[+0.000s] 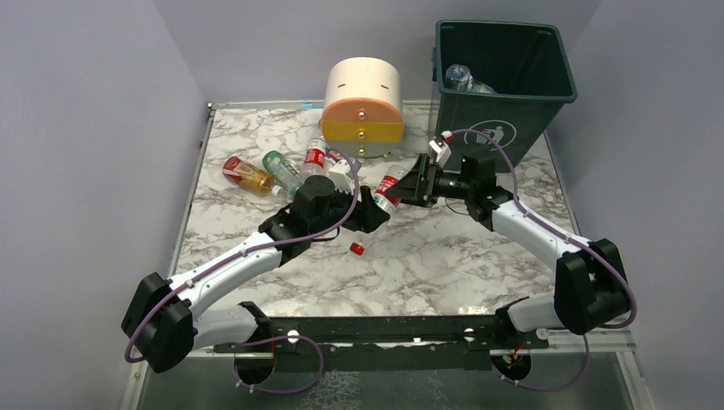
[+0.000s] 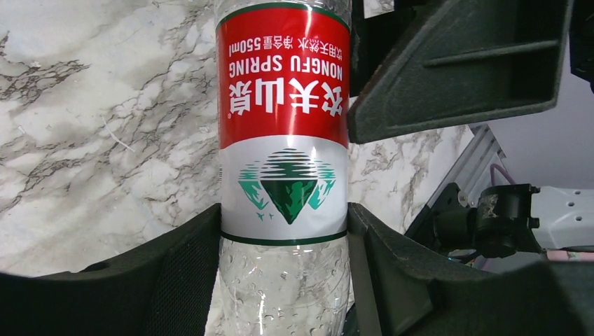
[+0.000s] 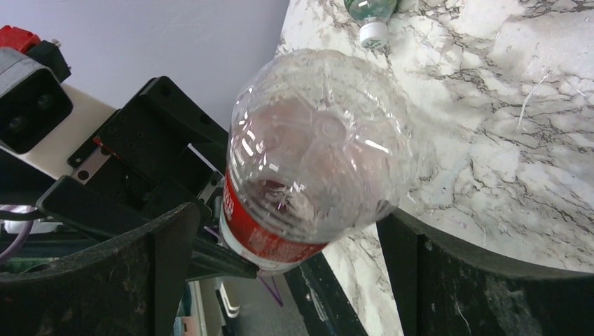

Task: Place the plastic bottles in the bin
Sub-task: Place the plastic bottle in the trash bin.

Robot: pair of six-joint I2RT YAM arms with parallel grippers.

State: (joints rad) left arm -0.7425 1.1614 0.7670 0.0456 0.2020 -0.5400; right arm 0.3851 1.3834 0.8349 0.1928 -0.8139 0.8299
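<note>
My left gripper (image 1: pixel 373 213) (image 2: pixel 284 217) is shut on a clear plastic bottle with a red and white label (image 1: pixel 389 189) (image 2: pixel 284 105), held above the table's middle. The bottle's base (image 3: pixel 315 147) points at my right gripper (image 1: pixel 408 186) (image 3: pixel 287 224). That gripper is open, with a finger on each side of the base and gaps showing. The dark green bin (image 1: pixel 512 120) stands at the back right with a clear bottle (image 1: pixel 461 79) inside. Three more bottles lie at the back left: an orange one (image 1: pixel 246 175), a green one (image 1: pixel 281 170) and a red-labelled one (image 1: pixel 315 158).
A cream-and-orange round drawer unit (image 1: pixel 363 111) stands at the back centre beside the bin. A red cap (image 1: pixel 357 248) shows just below my left gripper. The two arms meet over the marble table (image 1: pixel 444 256). Grey walls close in the left, back and right.
</note>
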